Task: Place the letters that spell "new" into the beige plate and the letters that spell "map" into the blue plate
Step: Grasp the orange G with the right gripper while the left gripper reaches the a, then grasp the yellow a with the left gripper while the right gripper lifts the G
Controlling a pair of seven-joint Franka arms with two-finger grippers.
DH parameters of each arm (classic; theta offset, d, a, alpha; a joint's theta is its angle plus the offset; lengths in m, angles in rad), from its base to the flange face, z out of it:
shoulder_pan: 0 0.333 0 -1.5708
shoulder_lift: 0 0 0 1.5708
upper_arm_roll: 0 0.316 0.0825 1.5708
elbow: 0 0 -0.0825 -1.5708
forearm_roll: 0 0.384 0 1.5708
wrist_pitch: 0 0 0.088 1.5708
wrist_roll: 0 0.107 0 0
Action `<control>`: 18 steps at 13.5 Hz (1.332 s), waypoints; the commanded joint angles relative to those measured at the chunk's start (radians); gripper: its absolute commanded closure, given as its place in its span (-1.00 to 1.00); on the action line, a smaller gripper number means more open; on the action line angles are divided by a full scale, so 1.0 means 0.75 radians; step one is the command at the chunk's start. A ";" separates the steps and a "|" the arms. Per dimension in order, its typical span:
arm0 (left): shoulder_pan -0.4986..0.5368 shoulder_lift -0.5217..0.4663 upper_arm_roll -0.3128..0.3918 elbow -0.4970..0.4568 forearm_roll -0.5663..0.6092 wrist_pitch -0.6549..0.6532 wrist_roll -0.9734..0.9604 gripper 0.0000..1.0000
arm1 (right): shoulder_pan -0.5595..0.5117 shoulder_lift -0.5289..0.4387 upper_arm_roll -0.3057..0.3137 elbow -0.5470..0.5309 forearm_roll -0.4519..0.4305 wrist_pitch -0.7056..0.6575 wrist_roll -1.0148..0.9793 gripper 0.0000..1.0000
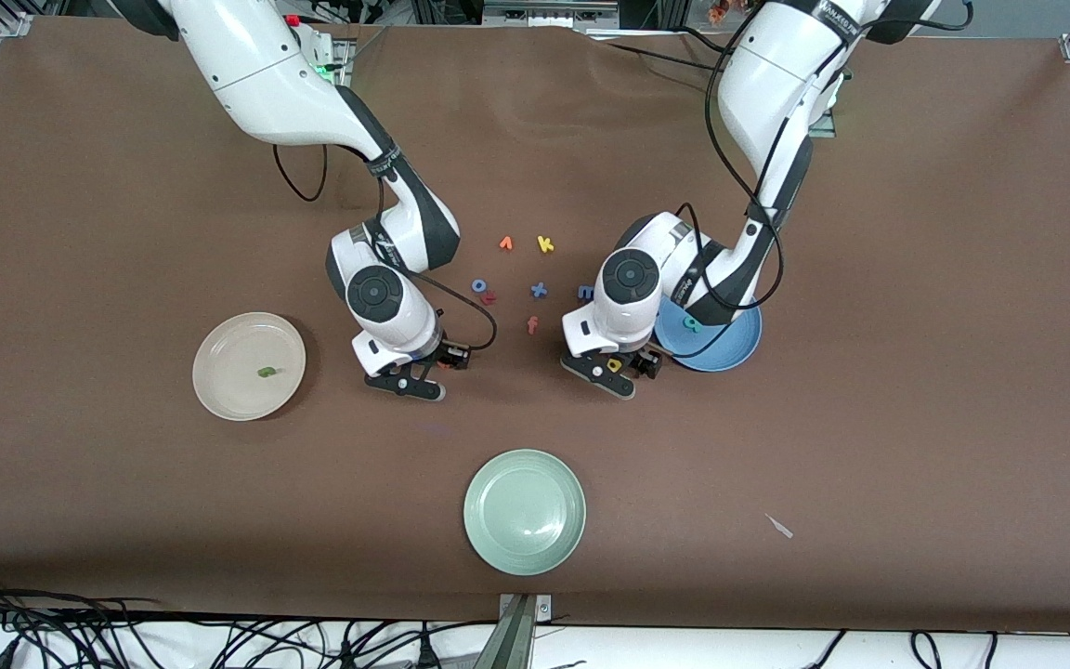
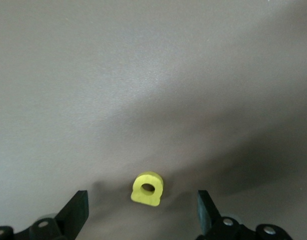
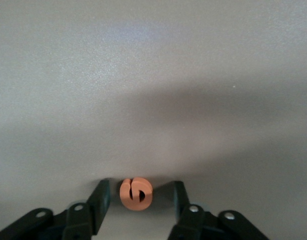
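An orange "e" (image 3: 136, 194) lies on the brown table between the fingers of my right gripper (image 3: 139, 192), which is open, with a small gap on each side of the letter. The same "e" (image 1: 445, 365) shows beside the right gripper (image 1: 437, 370) in the front view. My left gripper (image 2: 142, 210) is open wide around a yellow "p" (image 2: 147, 189), and stands low over the table (image 1: 617, 368) next to the blue plate (image 1: 730, 353). A teal "a" (image 1: 691, 324) lies in the blue plate. A green "n" (image 1: 267, 372) lies in the beige plate (image 1: 228, 390). The blue "m" (image 1: 584, 292) peeks out beside the left wrist.
Between the arms lie loose letters: an orange one (image 1: 505, 243), a yellow "k" (image 1: 545, 244), a blue "o" (image 1: 478, 285) touching a small red letter (image 1: 489, 298), a blue "x" (image 1: 539, 290) and an orange-red "f" (image 1: 532, 324). A pale green plate (image 1: 524, 548) sits nearest the front camera.
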 commanded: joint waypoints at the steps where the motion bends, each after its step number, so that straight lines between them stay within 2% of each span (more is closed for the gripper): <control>1: -0.008 0.030 0.006 0.021 0.036 0.028 0.020 -0.77 | 0.007 0.023 0.001 0.027 0.023 0.005 0.007 0.09; 4: -0.006 0.028 0.006 0.021 0.036 0.028 0.020 0.09 | 0.007 0.026 0.001 0.027 0.023 0.005 0.007 0.18; 5: -0.004 0.028 0.006 0.021 0.036 0.028 0.020 0.31 | 0.007 0.026 0.001 0.027 0.023 0.005 0.005 0.30; 6: -0.002 0.026 0.006 0.021 0.036 0.026 0.020 0.50 | 0.007 0.026 0.001 0.027 0.023 0.005 0.005 0.31; 7: 0.004 0.022 0.006 0.023 0.036 0.024 0.020 0.61 | 0.007 0.026 0.001 0.027 0.023 0.005 0.005 0.37; 11: 0.017 -0.039 0.006 0.025 0.034 -0.035 0.030 0.65 | -0.003 0.023 0.001 0.051 0.021 -0.012 -0.020 0.47; 13: 0.045 -0.115 0.006 0.021 0.033 -0.172 0.134 0.66 | -0.005 0.017 -0.001 0.080 0.021 -0.067 -0.026 0.47; 16: 0.143 -0.231 0.002 0.019 0.013 -0.431 0.322 0.65 | -0.028 0.011 -0.015 0.186 -0.008 -0.275 -0.130 0.47; 18: 0.150 -0.313 0.002 -0.052 0.011 -0.544 0.376 0.65 | -0.075 -0.001 -0.015 0.197 -0.010 -0.341 -0.244 0.47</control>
